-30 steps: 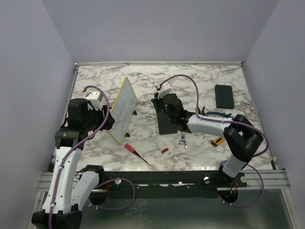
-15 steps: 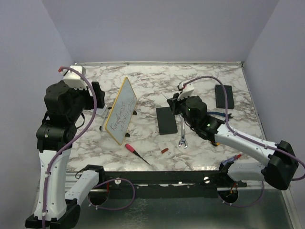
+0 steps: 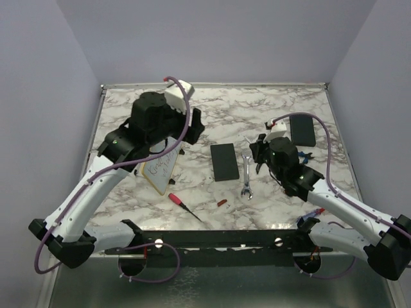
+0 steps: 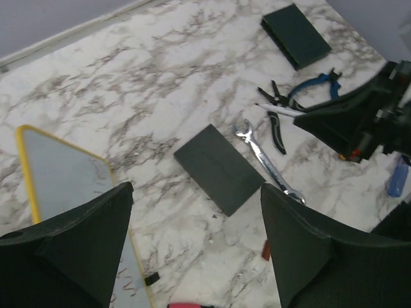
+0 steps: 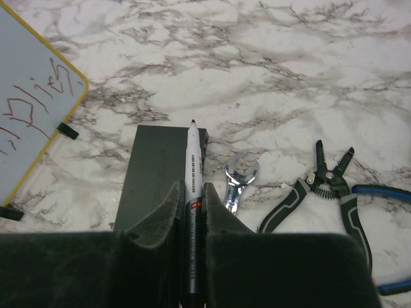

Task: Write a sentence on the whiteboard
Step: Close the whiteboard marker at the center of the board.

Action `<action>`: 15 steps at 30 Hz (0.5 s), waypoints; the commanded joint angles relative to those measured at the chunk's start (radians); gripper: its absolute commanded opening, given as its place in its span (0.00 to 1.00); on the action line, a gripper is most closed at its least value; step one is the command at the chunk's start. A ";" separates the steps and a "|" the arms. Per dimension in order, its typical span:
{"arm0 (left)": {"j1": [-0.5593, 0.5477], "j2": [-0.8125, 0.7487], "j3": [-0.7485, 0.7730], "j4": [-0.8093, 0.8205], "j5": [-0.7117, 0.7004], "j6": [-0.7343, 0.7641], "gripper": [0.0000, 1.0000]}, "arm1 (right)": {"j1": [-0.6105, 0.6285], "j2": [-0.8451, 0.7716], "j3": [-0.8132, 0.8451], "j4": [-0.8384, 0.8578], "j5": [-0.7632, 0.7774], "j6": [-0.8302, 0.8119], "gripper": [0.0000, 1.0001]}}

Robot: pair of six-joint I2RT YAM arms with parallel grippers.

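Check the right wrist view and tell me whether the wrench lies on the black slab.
No, the wrench lies on the marble table beside the slab, off its right edge.

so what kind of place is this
Probably a robotics test cell rather than a workshop: a marble-patterned tabletop boxed in by plain lilac walls, a white-and-black left arm and right arm bolted at its near edge, and props such as a silver wrench and a small yellow-framed whiteboard.

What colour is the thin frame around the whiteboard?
Yellow. The frame of the whiteboard shows best in the left wrist view.
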 commanded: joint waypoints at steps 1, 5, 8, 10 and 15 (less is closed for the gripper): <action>-0.211 0.050 -0.056 0.128 -0.130 -0.015 0.81 | -0.065 -0.016 -0.032 -0.067 0.019 0.042 0.04; -0.308 0.098 -0.207 0.240 -0.086 -0.053 0.81 | -0.201 0.007 -0.037 -0.068 -0.036 0.074 0.04; -0.400 0.115 -0.351 0.322 -0.087 -0.087 0.76 | -0.270 -0.013 -0.043 -0.071 -0.070 0.099 0.04; -0.455 0.112 -0.459 0.398 -0.086 -0.109 0.66 | -0.290 -0.035 -0.045 -0.074 -0.076 0.102 0.04; -0.529 0.122 -0.653 0.505 -0.075 -0.172 0.60 | -0.296 -0.067 -0.047 -0.089 -0.107 0.100 0.05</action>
